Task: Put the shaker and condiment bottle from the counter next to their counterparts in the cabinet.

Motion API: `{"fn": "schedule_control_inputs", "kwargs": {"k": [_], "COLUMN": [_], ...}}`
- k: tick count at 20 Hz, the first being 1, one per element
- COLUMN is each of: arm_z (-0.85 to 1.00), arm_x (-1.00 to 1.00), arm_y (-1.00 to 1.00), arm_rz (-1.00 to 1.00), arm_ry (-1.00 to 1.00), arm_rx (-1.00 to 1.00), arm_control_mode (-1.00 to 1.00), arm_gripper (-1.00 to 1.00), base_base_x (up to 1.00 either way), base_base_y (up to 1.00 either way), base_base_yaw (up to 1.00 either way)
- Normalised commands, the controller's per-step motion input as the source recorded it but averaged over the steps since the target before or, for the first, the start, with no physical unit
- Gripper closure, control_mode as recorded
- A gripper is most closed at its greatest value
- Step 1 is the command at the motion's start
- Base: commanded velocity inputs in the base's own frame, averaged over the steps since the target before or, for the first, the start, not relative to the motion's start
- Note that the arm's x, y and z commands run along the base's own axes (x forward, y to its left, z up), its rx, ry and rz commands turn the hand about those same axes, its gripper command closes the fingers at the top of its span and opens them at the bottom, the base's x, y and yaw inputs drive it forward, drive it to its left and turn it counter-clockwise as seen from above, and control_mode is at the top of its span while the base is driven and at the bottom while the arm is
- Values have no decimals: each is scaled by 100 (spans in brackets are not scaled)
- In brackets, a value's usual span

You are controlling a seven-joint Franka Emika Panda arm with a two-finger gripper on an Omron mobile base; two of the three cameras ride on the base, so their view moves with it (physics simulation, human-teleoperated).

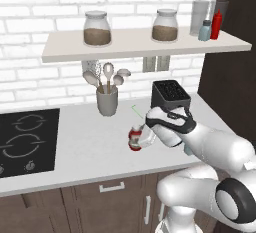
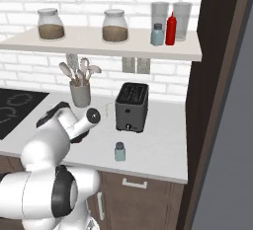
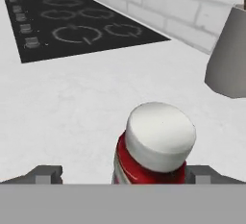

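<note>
Claw (image 3: 122, 174) fingers stand wide apart, released, one on each side of the condiment bottle (image 3: 153, 146) without touching it; the hand view looks down on the bottle's whitish cap and dark red body between the two tips. In the left base view the bottle (image 1: 135, 138) stands upright on the desk (image 1: 90, 142), just left of the arm's wrist, between the cooktop (image 1: 27, 142) and the toaster (image 1: 171, 96). The shaker (image 2: 119, 151) stands alone near the desk's front edge, in front of the toaster. Up on the cabinet shelf (image 2: 89, 44), the bright red squeeze bottle (image 2: 171, 29) and the twin shaker (image 2: 157, 34) stand side by side at the right end, near the dark panel. A grey utensil holder (image 1: 107, 99) stands behind the condiment bottle, by the brick wall.
</note>
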Motion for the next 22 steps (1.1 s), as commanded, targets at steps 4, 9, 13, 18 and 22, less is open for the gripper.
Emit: {"fn": "schedule_control_inputs", "kwargs": {"k": [4, 9, 13, 18, 22], "arm_z": [-45, -46, -13, 20, 89], "arm_x": [21, 15, 0, 0, 0], "arm_y": [3, 1, 0, 0, 0], "arm_rz": [2, 2, 2, 1, 0], "arm_ry": [2, 1, 0, 0, 0], "arm_rx": [-2, -4, -1, 7, 9], "arm_control_mode": [-100, -100, -100, -100, -100], "arm_gripper": [-100, 100, 100, 100, 100], "base_base_x": [0, 0, 0, 0, 0], "base_base_y": [0, 0, 0, 0, 0], "base_base_yaw": [0, 0, 0, 0, 0]}}
